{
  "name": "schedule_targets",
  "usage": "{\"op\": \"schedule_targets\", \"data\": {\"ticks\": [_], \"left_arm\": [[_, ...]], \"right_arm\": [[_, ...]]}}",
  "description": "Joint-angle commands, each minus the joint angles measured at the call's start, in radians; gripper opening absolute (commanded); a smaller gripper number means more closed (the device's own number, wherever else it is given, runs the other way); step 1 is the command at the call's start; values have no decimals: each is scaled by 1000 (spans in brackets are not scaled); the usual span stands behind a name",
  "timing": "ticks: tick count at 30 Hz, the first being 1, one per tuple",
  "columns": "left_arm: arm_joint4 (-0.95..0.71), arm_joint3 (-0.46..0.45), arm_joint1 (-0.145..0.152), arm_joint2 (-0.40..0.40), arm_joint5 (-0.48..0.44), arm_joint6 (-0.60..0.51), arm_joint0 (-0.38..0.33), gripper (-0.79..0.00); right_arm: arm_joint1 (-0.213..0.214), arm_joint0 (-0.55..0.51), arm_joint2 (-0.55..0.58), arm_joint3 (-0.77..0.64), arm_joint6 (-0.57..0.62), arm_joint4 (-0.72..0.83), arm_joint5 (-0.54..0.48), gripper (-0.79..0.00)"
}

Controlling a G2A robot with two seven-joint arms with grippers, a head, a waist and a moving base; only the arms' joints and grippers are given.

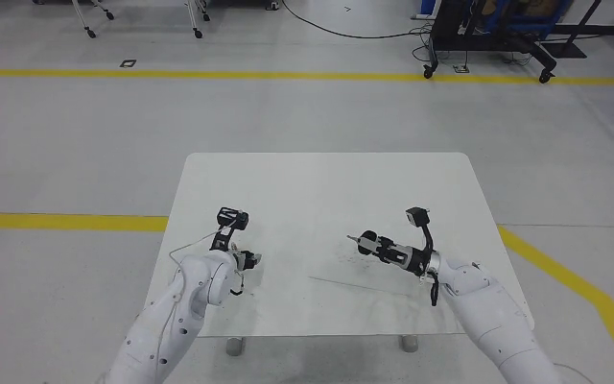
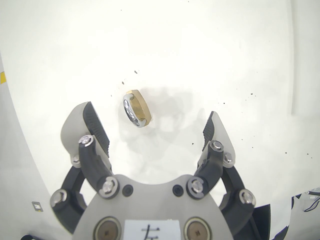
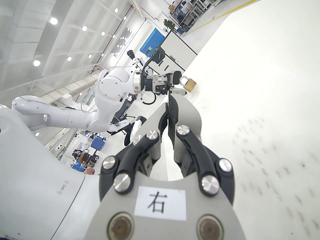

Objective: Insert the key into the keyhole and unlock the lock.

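A brass padlock (image 2: 140,109) with a silver shackle stands on edge on the white table. My left gripper (image 2: 149,109) is open just behind it, one finger on each side and neither touching. In the right wrist view the padlock (image 3: 189,84) sits at the tips of that far-off gripper. My left gripper (image 1: 247,259) is near the table's front left. My right gripper (image 1: 366,243) hovers at the front right, shut on the key, whose thin metal tip (image 1: 352,236) points toward the left arm. Its fingers (image 3: 172,106) are pressed together and hide the key.
The white table (image 1: 326,182) has bare room between the two arms and toward its far edge. Dark specks and scuff marks dot the surface. Grey floor with yellow lines surrounds the table, and wheeled stands are far behind.
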Motion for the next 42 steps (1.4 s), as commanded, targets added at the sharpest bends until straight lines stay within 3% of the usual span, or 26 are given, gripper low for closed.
{"op": "schedule_targets", "data": {"ticks": [1, 3, 7, 9, 22, 25, 27, 29, 42], "left_arm": [[0, -1, -1, -6, 9, 0, 4, -117], [-4, 0, -2, -13, 15, -3, 9, -157], [-9, -7, -2, -30, 19, -2, 21, -348], [-8, -11, -3, -36, 19, -4, 27, -397], [-51, 2, -12, -63, 13, 24, 23, -443], [-51, 4, -13, -67, 8, 19, 22, -486], [-51, 5, -14, -70, 9, 15, 22, -603], [-52, 2, -14, -73, 8, 10, 24, -773], [-42, -5, -19, -86, 0, 24, 39, -785]], "right_arm": [[0, 0, 0, 0, 0, 0, 0, -785], [0, 0, 0, 0, 0, 0, 0, -785], [0, 0, 0, 0, 0, 0, 0, -785], [0, 0, 0, 0, 0, 0, 0, -785], [0, 0, 0, 0, 0, 0, 0, -785], [0, 0, 0, 0, 0, 0, 0, -785], [0, 0, 0, 0, 0, 0, 0, -785], [0, 0, 0, 0, 0, 0, 0, -785], [0, 0, 0, 0, 0, 0, 0, -785]]}}
